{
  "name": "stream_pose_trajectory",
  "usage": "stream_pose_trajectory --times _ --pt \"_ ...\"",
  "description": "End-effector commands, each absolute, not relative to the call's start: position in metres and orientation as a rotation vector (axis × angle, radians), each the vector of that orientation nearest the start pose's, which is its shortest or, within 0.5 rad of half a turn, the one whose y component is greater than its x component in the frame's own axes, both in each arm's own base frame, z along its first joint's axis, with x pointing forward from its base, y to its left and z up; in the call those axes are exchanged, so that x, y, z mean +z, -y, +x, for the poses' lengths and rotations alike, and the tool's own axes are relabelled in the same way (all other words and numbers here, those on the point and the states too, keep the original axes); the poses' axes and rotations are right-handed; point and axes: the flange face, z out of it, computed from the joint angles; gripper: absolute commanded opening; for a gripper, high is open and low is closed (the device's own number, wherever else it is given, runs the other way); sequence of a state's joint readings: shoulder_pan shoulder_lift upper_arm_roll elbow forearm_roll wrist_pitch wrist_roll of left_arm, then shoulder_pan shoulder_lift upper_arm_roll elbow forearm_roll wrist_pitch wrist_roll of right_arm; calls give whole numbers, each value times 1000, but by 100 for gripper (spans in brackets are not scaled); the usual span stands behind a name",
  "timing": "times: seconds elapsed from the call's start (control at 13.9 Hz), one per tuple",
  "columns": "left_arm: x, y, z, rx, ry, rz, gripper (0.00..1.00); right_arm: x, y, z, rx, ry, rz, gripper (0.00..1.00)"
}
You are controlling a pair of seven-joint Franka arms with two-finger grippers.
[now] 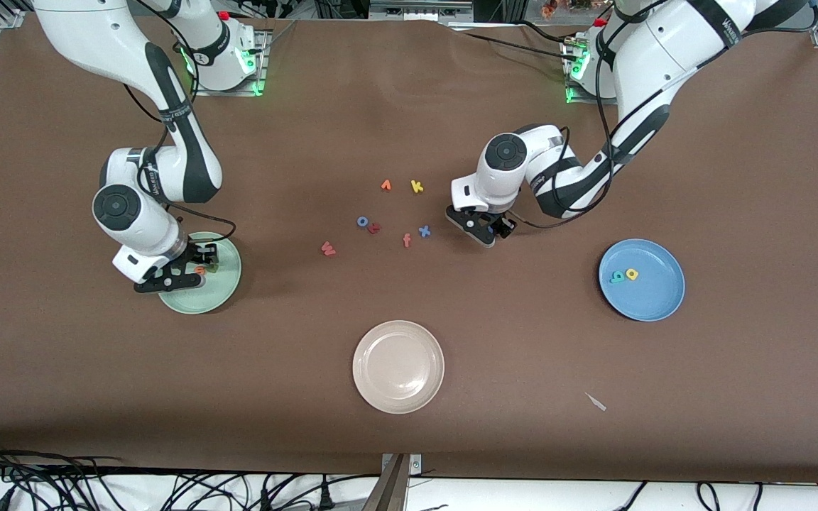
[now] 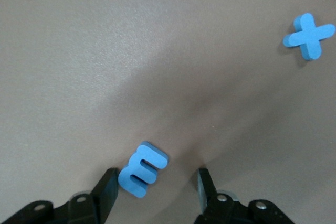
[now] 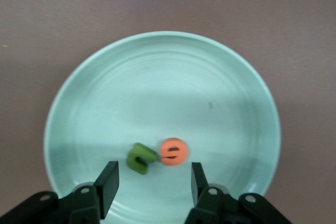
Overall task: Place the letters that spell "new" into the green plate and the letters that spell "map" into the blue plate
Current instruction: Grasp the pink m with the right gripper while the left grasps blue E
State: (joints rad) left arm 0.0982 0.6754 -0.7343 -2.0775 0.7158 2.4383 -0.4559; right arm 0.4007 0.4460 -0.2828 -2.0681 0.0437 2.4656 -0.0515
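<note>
Blue m [image 2: 142, 169] between left pincer [image 2: 157, 190] fingers (ungripped).

The front view looks down from high across the surface [image 1: 409, 426], facing both arm bases along its top edge and taking in the whole brown cloth. The left wrist view sits close above the cloth, sharing the blue x [image 2: 308, 36] with the front view. The right wrist view looks straight down, close, onto the green plate [image 3: 157, 77], also seen from the front
</note>
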Motion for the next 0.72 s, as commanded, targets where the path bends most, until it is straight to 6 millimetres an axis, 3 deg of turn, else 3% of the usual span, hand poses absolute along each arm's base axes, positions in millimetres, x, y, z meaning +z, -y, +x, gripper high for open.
stream_pose_trajectory --times 0.0,0.36,0.65 --pt "168 345 463 18 -1037 -2952 69 222 -96 577 35 187 -3182 64" --pt "170 344 468 11 -1024 -2957 67 227 -183 565 15 -116 -3130 64" --pt "170 343 468 12 -1018 -2959 59 227 -241 555 -14 -357 -3100 64"
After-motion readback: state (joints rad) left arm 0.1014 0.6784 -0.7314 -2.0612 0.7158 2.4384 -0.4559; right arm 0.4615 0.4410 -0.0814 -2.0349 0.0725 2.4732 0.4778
